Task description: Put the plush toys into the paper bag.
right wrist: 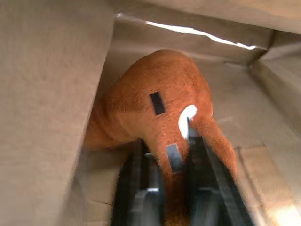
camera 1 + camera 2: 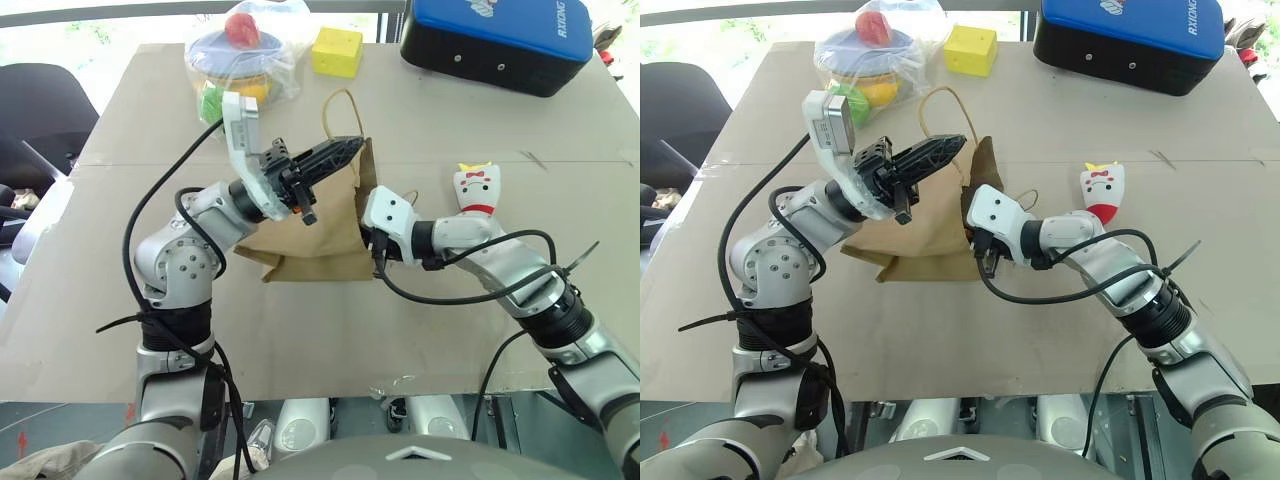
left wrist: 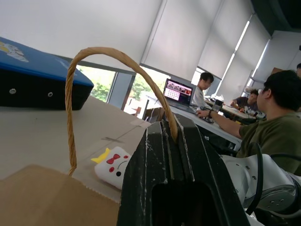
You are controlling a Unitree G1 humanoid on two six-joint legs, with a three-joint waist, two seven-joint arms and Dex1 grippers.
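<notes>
1. Left gripper [image 2: 352,149]: its two black, scuffed fingers are clenched flat together on one twisted paper loop handle [image 3: 94,52], which arches up out of the seam between them.
2. Right gripper [image 1: 169,155]: inserted into the bag mouth. The fuzzy brown-orange plush toy [image 1: 155,103] sits between its dark fingers, which stand slightly apart. Whether they still press the toy cannot be told.
3. Brown kraft paper bag [image 2: 320,235]: matte and creased, it lies at the centre of the head views with its mouth toward the right arm. Its folded inner walls surround the brown-orange toy in the right wrist view; a thin slit of light shows at a far seam.
4. The brown-orange toy is rounded, with short pile and small dark and white patches. Its face is not readable.
5. White plush toy with yellow tuft, red bow and red base [image 2: 476,190]: it lies on the cardboard-covered table [image 2: 500,330], right of the bag, partly hidden behind the right forearm.
6. Upper edge of the head views: a plastic-wrapped colourful toy set [image 2: 240,50], a yellow holed block [image 2: 336,52], and a blue-and-black case [image 2: 500,40] cut off at the top.
</notes>
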